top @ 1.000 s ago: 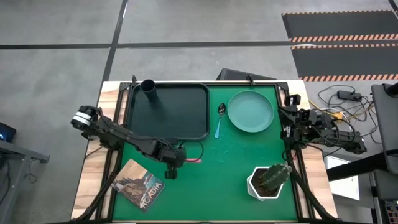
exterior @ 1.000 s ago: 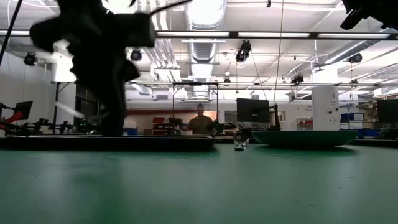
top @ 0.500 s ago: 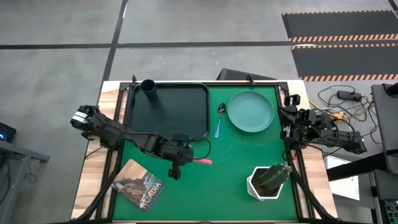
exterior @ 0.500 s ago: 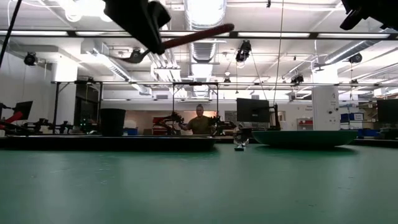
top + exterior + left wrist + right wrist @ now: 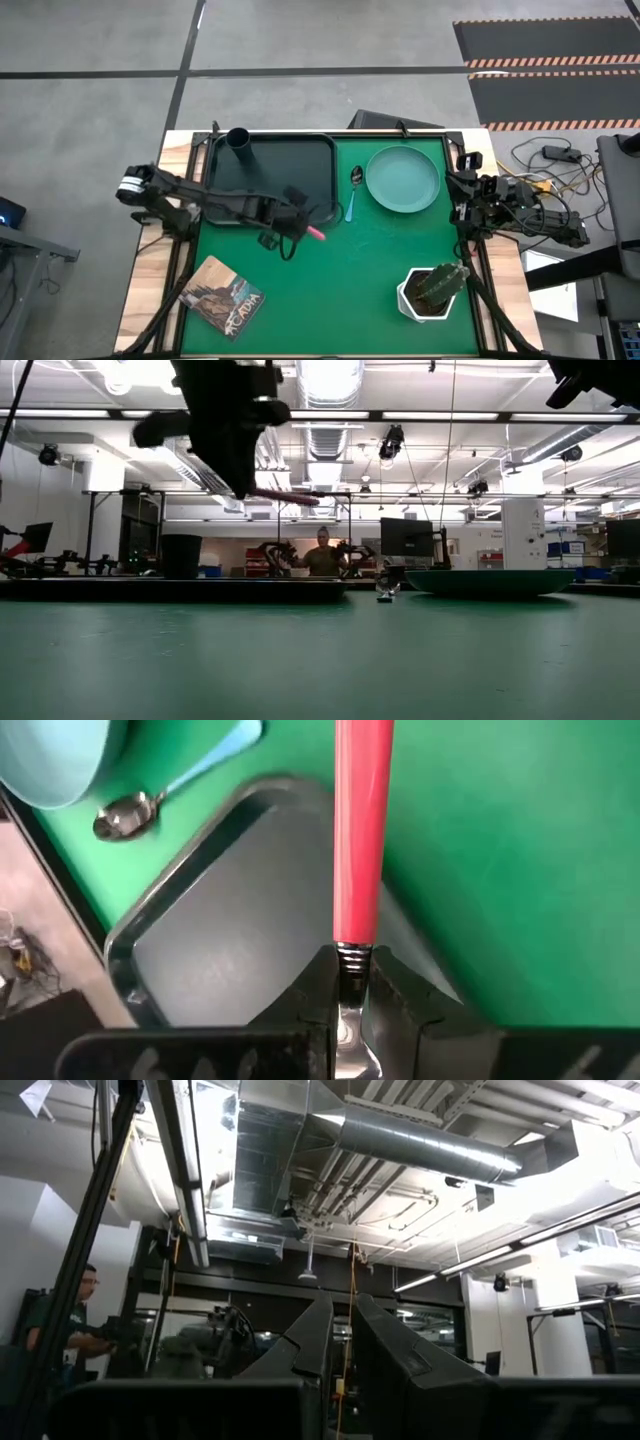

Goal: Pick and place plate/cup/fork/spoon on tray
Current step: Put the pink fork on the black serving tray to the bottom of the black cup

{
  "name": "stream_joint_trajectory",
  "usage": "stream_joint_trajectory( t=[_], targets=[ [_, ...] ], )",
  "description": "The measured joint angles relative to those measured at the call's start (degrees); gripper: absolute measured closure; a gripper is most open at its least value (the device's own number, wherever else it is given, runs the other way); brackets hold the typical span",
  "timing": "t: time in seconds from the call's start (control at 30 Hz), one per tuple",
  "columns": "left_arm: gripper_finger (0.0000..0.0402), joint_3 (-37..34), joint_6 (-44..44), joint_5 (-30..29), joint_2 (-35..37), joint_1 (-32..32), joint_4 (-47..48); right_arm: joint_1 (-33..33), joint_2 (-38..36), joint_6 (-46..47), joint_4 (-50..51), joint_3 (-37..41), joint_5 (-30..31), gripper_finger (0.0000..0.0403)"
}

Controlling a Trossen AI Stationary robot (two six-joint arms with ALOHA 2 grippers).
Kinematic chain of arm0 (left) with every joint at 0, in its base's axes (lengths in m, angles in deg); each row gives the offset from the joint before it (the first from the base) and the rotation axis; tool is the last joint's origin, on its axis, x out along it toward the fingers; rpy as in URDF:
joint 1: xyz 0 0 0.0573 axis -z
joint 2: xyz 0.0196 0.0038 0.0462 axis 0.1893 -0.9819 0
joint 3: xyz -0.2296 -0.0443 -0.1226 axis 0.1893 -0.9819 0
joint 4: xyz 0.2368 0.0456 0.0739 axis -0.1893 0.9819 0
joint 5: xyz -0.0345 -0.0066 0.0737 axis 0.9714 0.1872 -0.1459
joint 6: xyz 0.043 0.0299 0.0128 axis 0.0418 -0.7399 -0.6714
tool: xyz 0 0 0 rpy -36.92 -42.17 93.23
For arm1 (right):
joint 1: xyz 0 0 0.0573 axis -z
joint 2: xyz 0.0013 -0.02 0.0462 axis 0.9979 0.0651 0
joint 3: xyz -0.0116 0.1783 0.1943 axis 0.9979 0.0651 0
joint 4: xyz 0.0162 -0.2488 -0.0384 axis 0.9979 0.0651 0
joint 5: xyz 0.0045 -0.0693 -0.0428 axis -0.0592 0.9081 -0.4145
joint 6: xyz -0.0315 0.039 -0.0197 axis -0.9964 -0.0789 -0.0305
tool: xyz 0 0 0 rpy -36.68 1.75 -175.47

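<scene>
My left gripper point(image 5: 292, 227) is shut on the fork point(image 5: 314, 235), which it holds in the air just off the near right corner of the black tray point(image 5: 272, 180). The pink-red handle point(image 5: 358, 830) sticks out past the fingers. The black cup point(image 5: 238, 138) stands in the tray's far left corner. The blue-handled spoon point(image 5: 352, 195) lies on the green mat between the tray and the teal plate point(image 5: 402, 179). My right gripper point(image 5: 462, 196) waits, shut, at the table's right edge. My left gripper pinches the fork's metal neck point(image 5: 352, 961) between its two fingers, right where the pink handle ends. The tine end is hidden behind the fingers. The fork lies along the fingers, handle pointing away from them. It is lifted clear and roughly level in the low view point(image 5: 285, 497).
A white pot with a green plant point(image 5: 432, 290) stands near the front right. A picture card point(image 5: 222, 297) lies at the front left. A person point(image 5: 322, 557) stands in the room beyond the table.
My left gripper has lifted the fork off the mat and carried it toward the far edge, up to the tray's near right corner. It has turned, so the handle now points toward the near right instead of straight right.
</scene>
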Motion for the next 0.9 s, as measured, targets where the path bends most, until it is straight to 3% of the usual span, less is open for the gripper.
stream_joint_trajectory(
  t=[0.37, 0.77, 0.9],
  targets=[
    [0.0382, -7.07, -16.27, -1.78, 0.0, -8.19, -0.76, 0.0, 0.0, 0.83, 0.44, 0.0, 0.0, 0.0371],
    [0.0381, -12.38, -16.75, -3.05, 0.0, -13.59, -4.58, 0.0, 0.0, 1.29, 0.44, 0.0, 0.0, 0.0371],
    [0.0381, -14.03, -20.71, -3.06, 0.0, -15.28, -7.0, 0.0, 0.0, 1.29, 0.42, 0.0, 0.0, 0.0371]
  ],
)
